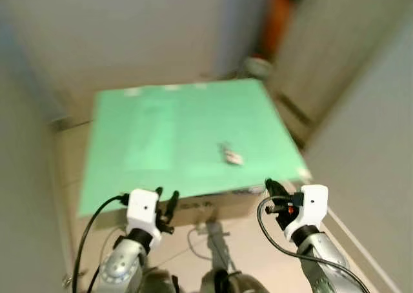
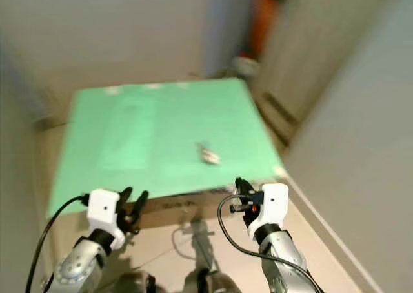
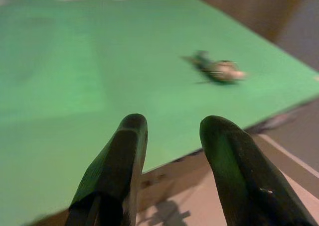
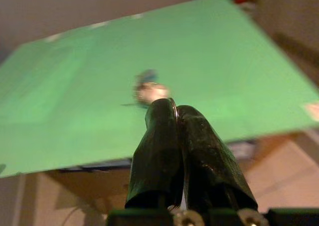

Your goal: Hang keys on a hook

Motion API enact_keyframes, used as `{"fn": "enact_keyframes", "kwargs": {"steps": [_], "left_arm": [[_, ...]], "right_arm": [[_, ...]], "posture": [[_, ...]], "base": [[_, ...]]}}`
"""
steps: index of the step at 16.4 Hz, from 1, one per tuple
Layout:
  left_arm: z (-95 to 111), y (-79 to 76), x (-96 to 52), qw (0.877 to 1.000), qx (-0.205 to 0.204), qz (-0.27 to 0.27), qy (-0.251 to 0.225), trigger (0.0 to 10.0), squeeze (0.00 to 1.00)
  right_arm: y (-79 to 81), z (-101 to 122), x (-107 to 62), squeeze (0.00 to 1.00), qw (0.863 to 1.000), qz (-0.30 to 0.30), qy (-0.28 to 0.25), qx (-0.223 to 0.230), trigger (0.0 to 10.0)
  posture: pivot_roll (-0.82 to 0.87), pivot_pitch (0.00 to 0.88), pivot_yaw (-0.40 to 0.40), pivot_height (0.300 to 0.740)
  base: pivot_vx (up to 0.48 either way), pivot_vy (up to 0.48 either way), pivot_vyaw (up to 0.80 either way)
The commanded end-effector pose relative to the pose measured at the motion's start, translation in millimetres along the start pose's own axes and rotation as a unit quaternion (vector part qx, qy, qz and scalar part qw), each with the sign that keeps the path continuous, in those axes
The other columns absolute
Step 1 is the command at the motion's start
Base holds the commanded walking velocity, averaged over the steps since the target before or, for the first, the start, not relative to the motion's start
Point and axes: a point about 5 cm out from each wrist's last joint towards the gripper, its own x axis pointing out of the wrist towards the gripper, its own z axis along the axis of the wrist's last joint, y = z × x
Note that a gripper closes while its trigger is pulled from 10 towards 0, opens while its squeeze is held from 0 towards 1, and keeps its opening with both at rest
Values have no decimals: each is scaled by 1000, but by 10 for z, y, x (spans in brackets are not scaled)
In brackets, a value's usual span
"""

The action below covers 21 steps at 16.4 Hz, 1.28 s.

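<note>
A small bunch of keys (image 1: 231, 155) lies on the green tabletop (image 1: 155, 131), right of centre and near the front edge. Both arms are raised just in front of that edge. My left gripper (image 1: 166, 199) is open with nothing between its fingers (image 3: 130, 136), and it points over the table to the left of the keys (image 3: 219, 70). My right gripper (image 1: 274, 190) is shut, fingertips pressed together, aimed at the keys (image 4: 149, 91) from short of the table edge. A thin silvery line shows at its tip (image 4: 174, 105); I cannot tell what it is.
The table's brown front face (image 1: 213, 206) drops to a pale floor. Walls close in on the left and the right. At the back stand an orange object (image 1: 281, 12) and a round pale thing (image 1: 258, 67). The views are blurred.
</note>
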Motion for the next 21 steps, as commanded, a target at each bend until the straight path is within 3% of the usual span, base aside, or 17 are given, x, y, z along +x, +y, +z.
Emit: {"fn": "enact_keyframes", "kwargs": {"steps": [1,5,10,17,21], "left_arm": [[-30,-20,7,1000,2,-6,5,10000,0],[-92,-36,60,1000,1,-22,18,10000,0],[-127,-79,134,999,-4,-35,26,10000,0],[-187,-72,185,998,-17,-36,38,10000,0],[-210,-63,192,998,-22,-41,41,10000,0]], "right_arm": [[-33,-32,-25,0,1000,-14,2,0,10000],[-97,-63,6,0,999,-43,2,-8,10000],[-245,-264,-45,0,995,-83,45,-37,10000],[-233,-287,-3,0,995,-80,45,-44,10000],[-239,-324,4,0,994,-85,45,-46,10000]], "posture": [[94,106,-23,740],[72,92,-19,740],[43,85,-24,740],[41,96,-14,740],[43,99,-5,740]], "base": [[0,0,-800],[0,0,-800],[0,0,-800],[0,0,-800],[0,-387,-400]]}}
